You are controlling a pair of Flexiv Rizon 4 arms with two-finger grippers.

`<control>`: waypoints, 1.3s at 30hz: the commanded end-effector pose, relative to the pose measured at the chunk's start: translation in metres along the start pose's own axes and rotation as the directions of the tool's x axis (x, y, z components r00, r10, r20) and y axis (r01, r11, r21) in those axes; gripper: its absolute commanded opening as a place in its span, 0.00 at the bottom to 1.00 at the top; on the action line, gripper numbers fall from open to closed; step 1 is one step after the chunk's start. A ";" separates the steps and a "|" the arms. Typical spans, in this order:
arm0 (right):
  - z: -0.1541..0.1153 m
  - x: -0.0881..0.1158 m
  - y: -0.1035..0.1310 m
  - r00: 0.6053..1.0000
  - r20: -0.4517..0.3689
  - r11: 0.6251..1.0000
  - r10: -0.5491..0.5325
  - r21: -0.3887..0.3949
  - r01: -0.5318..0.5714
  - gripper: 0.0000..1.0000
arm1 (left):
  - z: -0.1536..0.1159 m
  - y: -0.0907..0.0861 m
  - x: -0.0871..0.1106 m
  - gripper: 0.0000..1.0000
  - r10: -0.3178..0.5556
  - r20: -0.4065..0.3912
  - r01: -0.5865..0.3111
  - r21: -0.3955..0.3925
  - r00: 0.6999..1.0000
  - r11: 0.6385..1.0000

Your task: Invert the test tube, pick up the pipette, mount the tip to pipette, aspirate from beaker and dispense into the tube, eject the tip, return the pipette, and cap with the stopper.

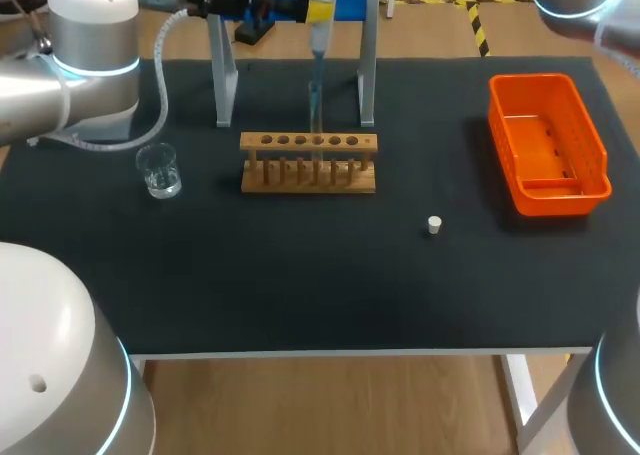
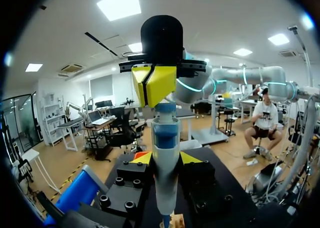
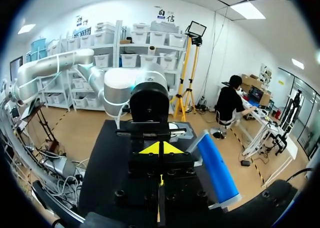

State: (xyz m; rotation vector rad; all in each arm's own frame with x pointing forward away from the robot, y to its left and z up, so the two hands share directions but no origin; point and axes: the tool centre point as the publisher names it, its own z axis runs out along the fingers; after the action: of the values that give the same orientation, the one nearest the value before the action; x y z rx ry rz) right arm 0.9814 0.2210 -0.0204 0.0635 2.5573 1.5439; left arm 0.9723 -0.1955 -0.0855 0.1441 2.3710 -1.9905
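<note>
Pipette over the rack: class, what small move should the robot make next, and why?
Probably open the right end effector and lift it off the top of the pipette, as the press looks done. Its shut tips sit there, and the pipette, gripped by the left end effector, has its tip down at the test tube in the rack.

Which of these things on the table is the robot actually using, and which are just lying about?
In the job: pipette in the left hand, beaker, stopper.
Not named in it: wooden rack, orange tray, metal stand.
</note>
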 end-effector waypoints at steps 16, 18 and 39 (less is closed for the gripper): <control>-0.084 0.034 -0.048 0.997 -0.011 0.993 -0.078 -0.086 0.076 1.00 | -0.002 -0.003 -0.001 0.00 -0.001 -0.002 0.001 -0.003 1.000 1.000; -0.090 0.036 -0.059 0.995 -0.021 0.990 -0.102 -0.101 0.100 1.00 | -0.002 -0.003 -0.001 0.00 -0.001 -0.002 0.001 -0.003 1.000 1.000; -0.029 0.047 -0.207 0.969 -0.154 0.972 -0.193 -0.166 0.167 1.00 | -0.002 -0.003 -0.001 0.00 -0.001 -0.002 0.001 -0.003 1.000 1.000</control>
State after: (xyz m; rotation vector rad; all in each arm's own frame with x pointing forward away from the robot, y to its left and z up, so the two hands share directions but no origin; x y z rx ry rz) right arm 0.9296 0.0965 -0.1774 -0.3125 2.5059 1.6739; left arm 0.9727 -0.1949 -0.0829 0.1438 2.3715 -1.9895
